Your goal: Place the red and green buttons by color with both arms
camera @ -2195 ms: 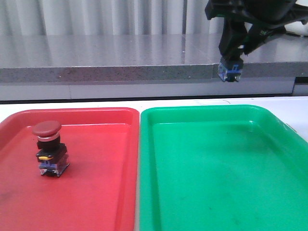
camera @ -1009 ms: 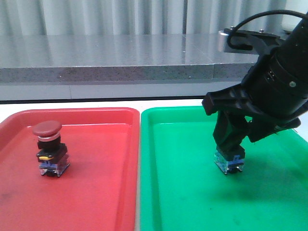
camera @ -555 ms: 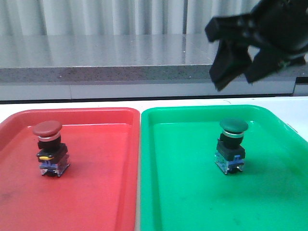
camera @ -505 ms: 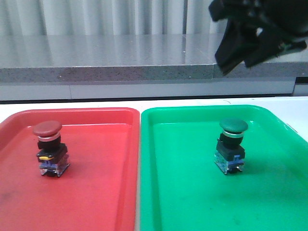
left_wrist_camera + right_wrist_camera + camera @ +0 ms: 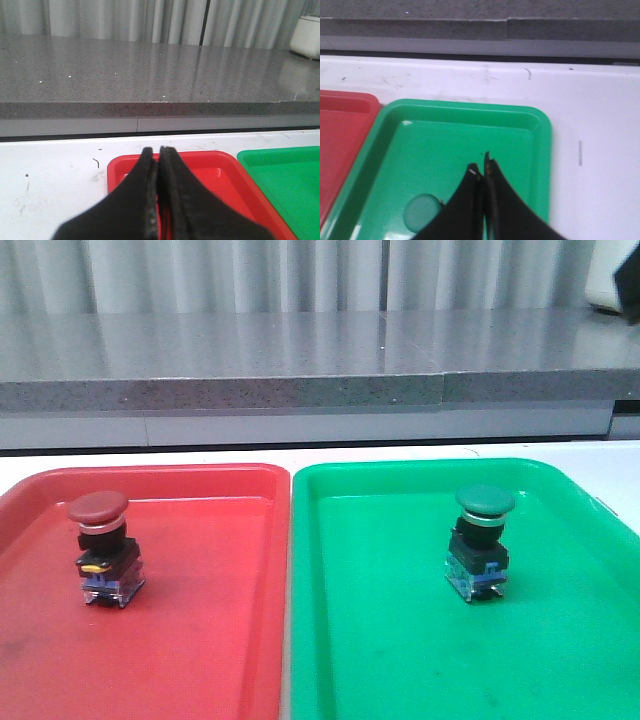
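standing upright in the green tray [image 5: 560,660], the green button [image 5: 483,545] now has nothing gripping it; a moment ago the right arm hung just above it, and now that arm has moved off to the right, a bit of it still showing at the front view's upper right edge. the red button [image 5: 101,549] sits upright in the red tray [image 5: 220,640], the tray touching the green tray's left edge, and it has not shifted. seen from the right wrist, the right gripper [image 5: 483,170] is pressed together and empty, high over the green tray with the green cap below it. seen from the left wrist, the left gripper [image 5: 159,152] is likewise clenched on nothing, hovering by the red tray's near rim. with each button in its own colour, the sorting looks finished; only pulling the arms back seems left.
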